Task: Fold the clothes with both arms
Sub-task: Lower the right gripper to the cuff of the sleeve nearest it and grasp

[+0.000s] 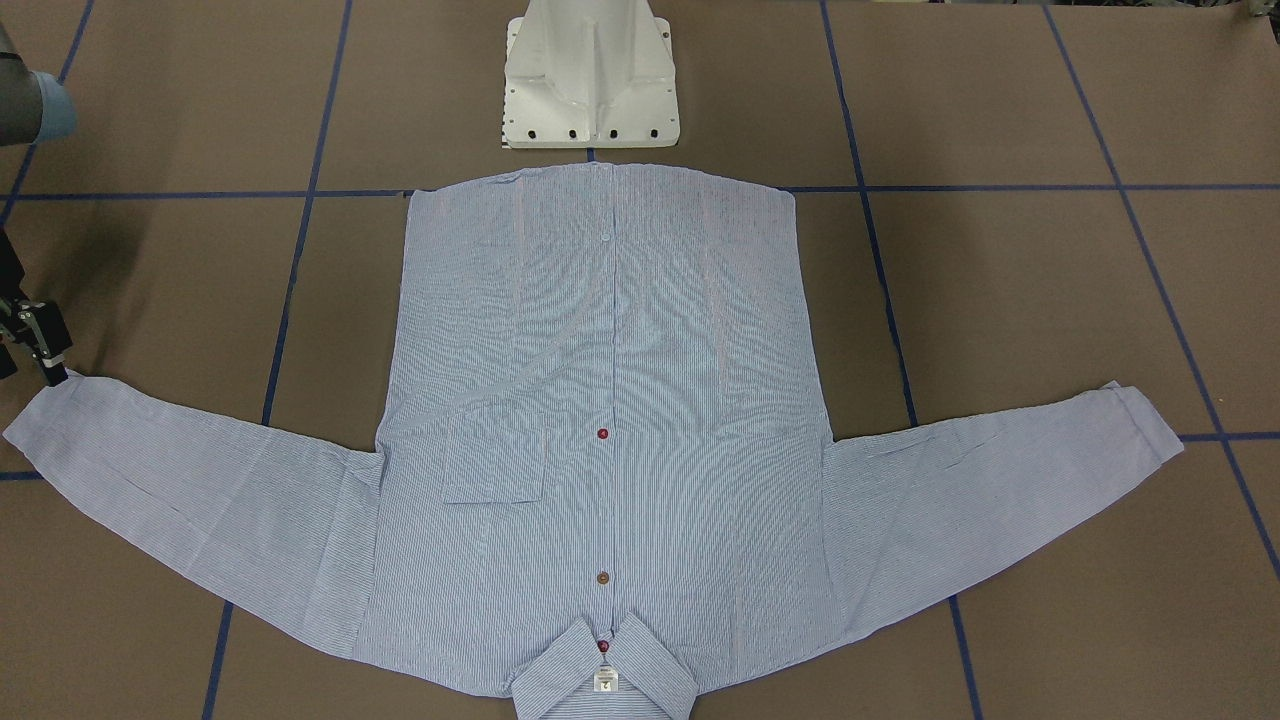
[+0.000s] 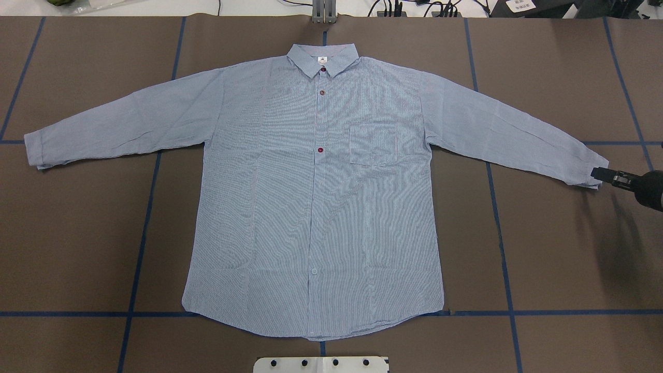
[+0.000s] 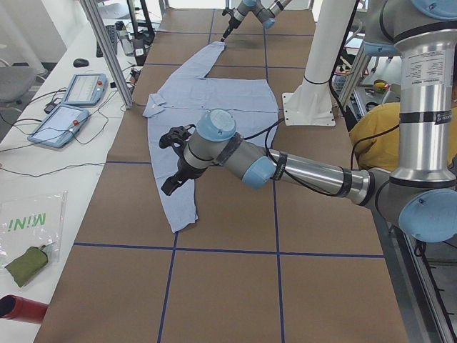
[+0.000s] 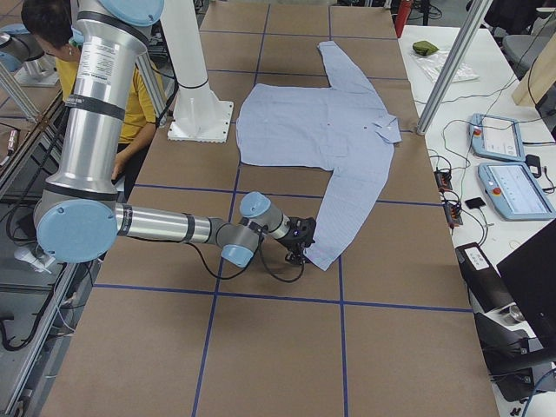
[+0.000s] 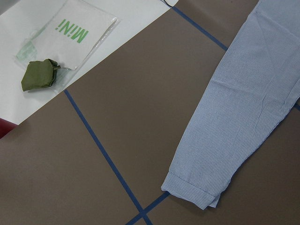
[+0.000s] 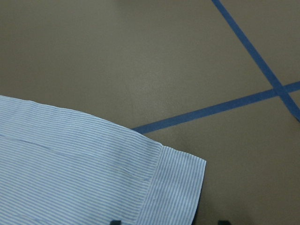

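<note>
The light blue striped shirt lies flat and face up on the brown table, sleeves spread and collar away from the base. My right gripper is low at the end of the shirt's right-hand sleeve in the overhead view. In the right wrist view its fingertips stand apart on either side of the cuff, so it is open. It also shows in the front view. My left gripper hovers above the other sleeve; I cannot tell whether it is open or shut.
The white pedestal base stands at the shirt's hem. A green pouch and a plastic bag lie on the white side table past the left sleeve. Control tablets sit there too. A person in yellow is behind the robot.
</note>
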You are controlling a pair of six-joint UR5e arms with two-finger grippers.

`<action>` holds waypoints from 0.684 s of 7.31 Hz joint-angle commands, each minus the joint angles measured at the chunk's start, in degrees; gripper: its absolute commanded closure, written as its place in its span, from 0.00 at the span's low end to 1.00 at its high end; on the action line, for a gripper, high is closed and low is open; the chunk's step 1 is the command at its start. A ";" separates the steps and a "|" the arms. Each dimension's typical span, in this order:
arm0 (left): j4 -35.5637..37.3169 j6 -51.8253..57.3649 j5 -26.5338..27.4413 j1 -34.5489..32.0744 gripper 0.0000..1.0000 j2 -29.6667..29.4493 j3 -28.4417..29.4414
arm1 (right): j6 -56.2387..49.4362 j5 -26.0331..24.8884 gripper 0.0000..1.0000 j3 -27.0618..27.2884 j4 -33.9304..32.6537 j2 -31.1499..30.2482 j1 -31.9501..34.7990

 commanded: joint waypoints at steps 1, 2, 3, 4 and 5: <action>0.00 0.03 0.00 0.00 0.00 0.04 0.00 | 0.97 -1.92 0.32 -0.63 0.17 0.60 -1.99; 0.00 0.03 0.00 0.00 0.00 0.04 0.00 | 0.88 -2.01 0.36 -0.63 0.17 0.77 -2.35; 0.00 0.03 0.00 0.00 0.00 0.04 0.00 | 0.88 -2.10 0.42 -0.72 0.17 0.78 -2.52; 0.00 0.03 0.00 0.00 0.00 0.04 0.00 | 0.97 -2.36 0.51 -0.63 0.17 0.78 -2.70; 0.00 0.03 0.00 0.00 0.00 0.04 0.08 | 0.97 -2.28 0.76 -0.63 0.17 0.78 -2.88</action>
